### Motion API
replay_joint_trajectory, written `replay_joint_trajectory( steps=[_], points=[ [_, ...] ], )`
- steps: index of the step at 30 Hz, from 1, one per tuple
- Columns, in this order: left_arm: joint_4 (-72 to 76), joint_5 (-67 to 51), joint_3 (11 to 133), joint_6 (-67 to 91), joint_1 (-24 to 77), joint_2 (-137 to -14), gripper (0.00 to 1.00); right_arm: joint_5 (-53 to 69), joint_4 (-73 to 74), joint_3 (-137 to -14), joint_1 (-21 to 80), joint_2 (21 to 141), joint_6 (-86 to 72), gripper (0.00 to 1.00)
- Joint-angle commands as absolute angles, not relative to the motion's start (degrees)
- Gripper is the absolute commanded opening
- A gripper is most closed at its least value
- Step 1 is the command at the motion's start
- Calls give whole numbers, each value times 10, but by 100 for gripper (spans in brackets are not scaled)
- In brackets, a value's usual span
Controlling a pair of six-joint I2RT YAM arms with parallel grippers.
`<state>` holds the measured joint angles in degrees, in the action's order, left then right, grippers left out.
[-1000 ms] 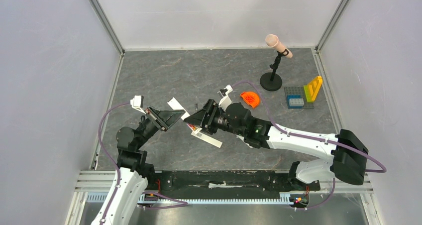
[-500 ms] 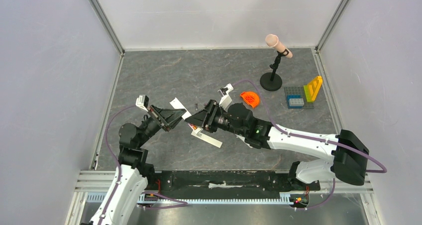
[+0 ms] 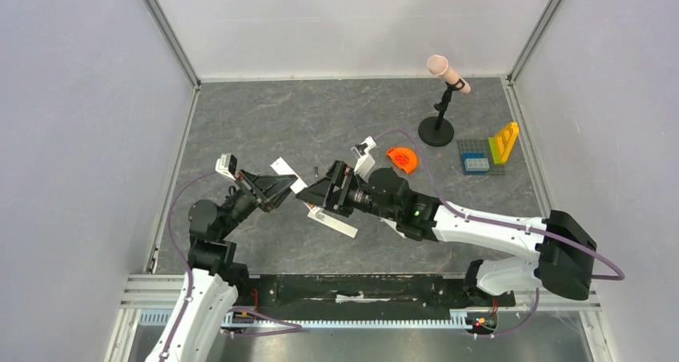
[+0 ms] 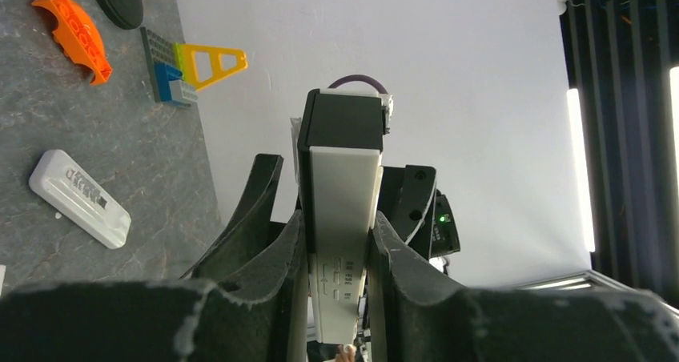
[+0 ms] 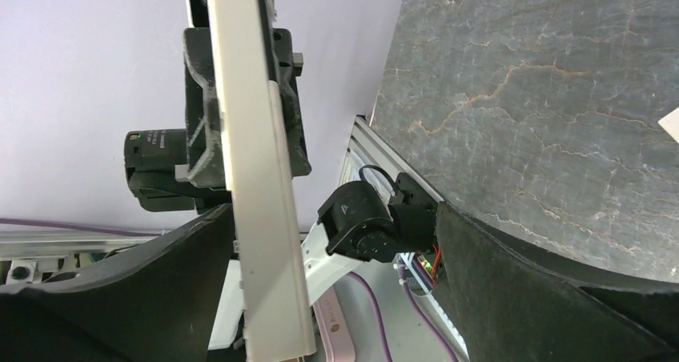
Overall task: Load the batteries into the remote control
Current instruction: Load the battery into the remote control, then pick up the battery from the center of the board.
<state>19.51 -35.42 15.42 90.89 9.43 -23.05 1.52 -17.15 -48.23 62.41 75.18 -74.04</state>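
While the left gripper (image 4: 339, 232) clamps the remote (image 4: 344, 178) mid-length and off the table, the right gripper (image 5: 332, 242) stands wide open around the remote's end, gripping nothing. No batteries show in the remote, so I judge loading not started and all of it left. A white block (image 4: 80, 199) lies on the table (image 3: 240, 114) near side of the remote. Recess face unreadable. Batteries not found; a dark speck (image 3: 316, 170) beyond the remote may be one, can't tell.

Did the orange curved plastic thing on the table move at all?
No. The orange curved plastic piece lies beside the black round stand base, in the same spot as before.
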Motion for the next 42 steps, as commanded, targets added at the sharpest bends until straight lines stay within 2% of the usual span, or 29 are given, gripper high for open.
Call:
replay_joint_trajectory(
  steps=[1, 9, 13, 16, 21, 28, 36, 42],
  points=[
    [157, -351, 184, 846, 91, -221, 2, 30, -198, -482, 613, 716, -718, 98],
    [124, -348, 186, 775, 92, -218, 2, 49, -183, -453, 580, 655, -649, 96],
    [5, -315, 218, 684, 91, -215, 2, 6, -69, -464, 555, 638, -517, 91],
    [-82, -292, 240, 622, 91, -220, 2, -79, 45, -497, 542, 657, -403, 88],
    [-128, -282, 258, 567, 92, -232, 2, -117, 130, -564, 526, 745, -250, 90],
    [-157, -290, 274, 505, 91, -224, 2, -111, 148, -636, 493, 880, -114, 84],
    [-238, -246, 305, 463, 91, -223, 2, -73, 130, -744, 462, 1016, -105, 68],
    [-267, -233, 329, 456, 91, -227, 2, -63, 113, -823, 462, 1111, -75, 67]
  ],
)
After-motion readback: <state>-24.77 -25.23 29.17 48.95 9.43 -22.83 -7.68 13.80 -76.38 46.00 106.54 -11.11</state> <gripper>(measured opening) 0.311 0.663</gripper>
